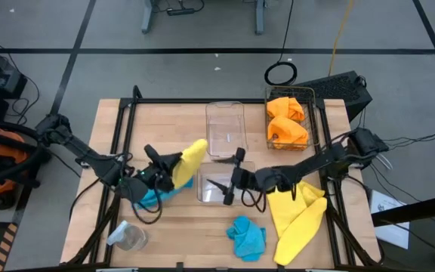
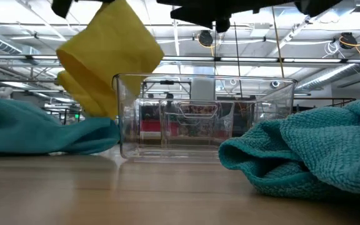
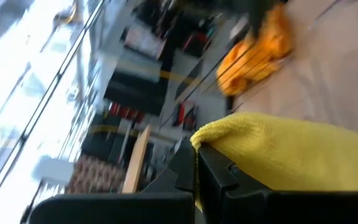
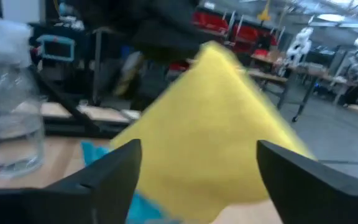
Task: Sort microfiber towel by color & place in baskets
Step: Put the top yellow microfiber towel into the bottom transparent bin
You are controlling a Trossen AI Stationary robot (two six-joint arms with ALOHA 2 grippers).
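A: Where's the yellow towel [image 1: 192, 159]?
B: Clamped in the left gripper [image 1: 174, 168], lifted beside the near clear bin [image 1: 202, 193].
A: And the right gripper [image 1: 232, 181]?
B: Fingers spread apart, over that bin, facing the towel.

The left pincer [image 1: 171, 169] grips a yellow towel [image 1: 189, 160] beside a clear bin [image 1: 219, 183].
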